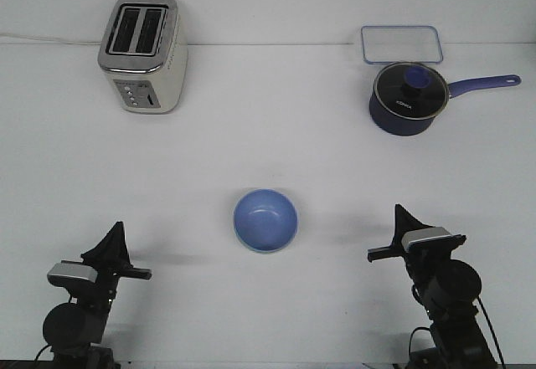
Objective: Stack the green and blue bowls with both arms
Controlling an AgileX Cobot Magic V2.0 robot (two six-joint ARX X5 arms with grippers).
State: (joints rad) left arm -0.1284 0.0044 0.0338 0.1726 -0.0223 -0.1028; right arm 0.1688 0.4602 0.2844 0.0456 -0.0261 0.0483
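A light blue bowl [265,220] stands upright at the middle of the white table [268,135], its hollow facing up. A thin pale rim shows along its near lower edge; no separate green bowl shows in this view. My left gripper [115,233] is low at the near left, well away from the bowl, and holds nothing. My right gripper [400,217] is low at the near right, also away from the bowl, and holds nothing. Each gripper's fingers show as a single dark point, so they look shut.
A silver and cream toaster [142,53] stands at the far left. A dark navy saucepan [408,99] with a glass lid and a long handle pointing right stands at the far right. A clear rectangular container [401,43] lies behind it.
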